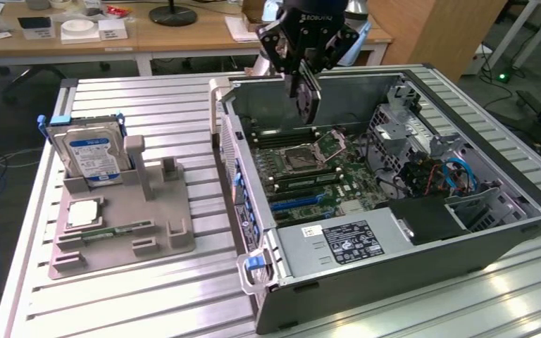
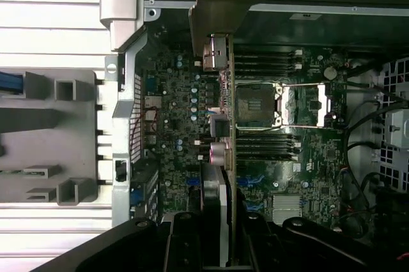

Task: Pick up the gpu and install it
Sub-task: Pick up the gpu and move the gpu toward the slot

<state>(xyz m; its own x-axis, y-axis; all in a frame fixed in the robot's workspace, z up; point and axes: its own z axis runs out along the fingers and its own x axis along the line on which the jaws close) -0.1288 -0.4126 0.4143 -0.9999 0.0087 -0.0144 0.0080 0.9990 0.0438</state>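
- Clearly, your gripper (image 1: 301, 76) was clenched on the gpu (image 1: 309, 104), which hung upright on edge.
- You had it over the open computer case (image 1: 496, 236), at twelve o'clock from the CPU socket (image 1: 310, 156) in the exterior view.
- The hard drive (image 1: 90, 151) stood at the case's nine o'clock.

Black, chunky tool (image 1: 301, 76) with pale lettering across its housing.

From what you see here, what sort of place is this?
Probably a robotics lab: a gripper holds a gpu over an open PC case on a slatted metal bench, with office desks behind.
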